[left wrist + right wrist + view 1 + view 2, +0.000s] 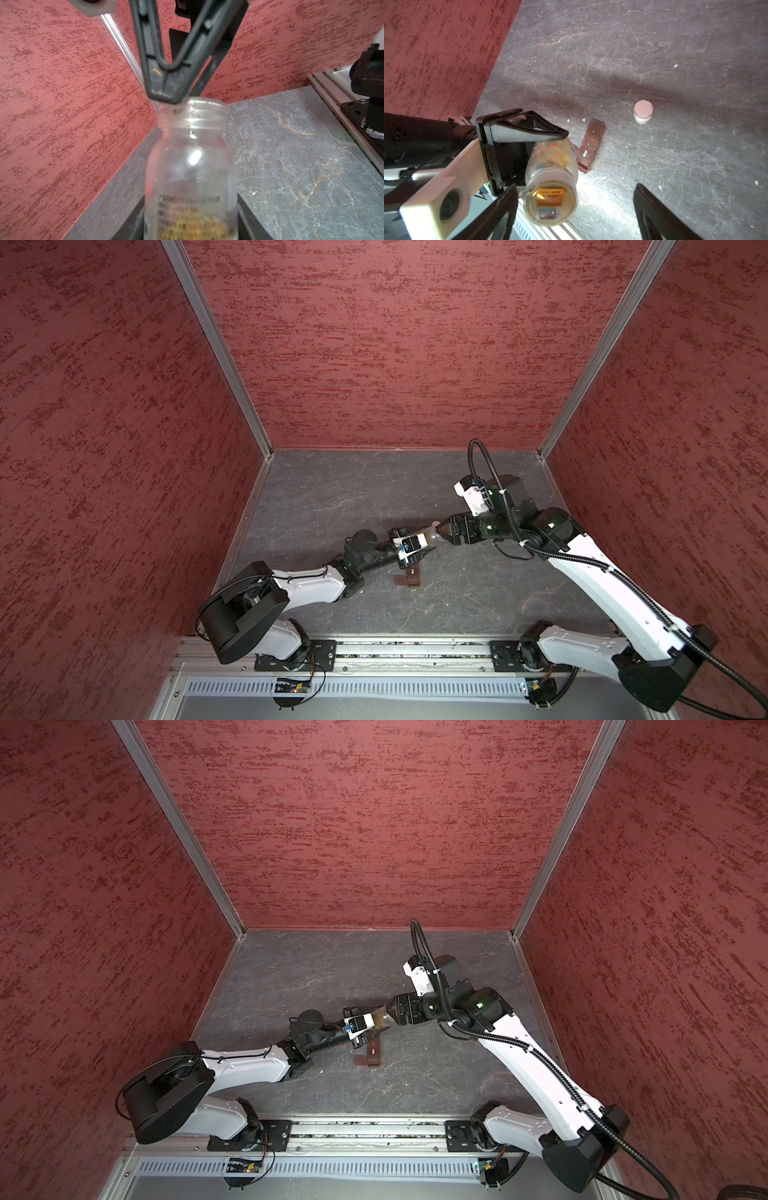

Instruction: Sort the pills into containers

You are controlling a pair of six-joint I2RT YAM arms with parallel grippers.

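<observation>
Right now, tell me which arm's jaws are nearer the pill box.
Left. The left jaws hold the bottle close over the pill box's end; the right jaws stand open farther off, past the bottle's mouth.

"Wed." in white on one closed cell of the brown containers (585, 154); neighbouring cells' marks unreadable; bottle (191, 166) label print blurred, illegible

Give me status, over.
Left gripper shut on capped bottle. Right gripper open at its mouth. Pill box on table, tiny white bits scattered. Cap still on, nothing blocking.
</observation>
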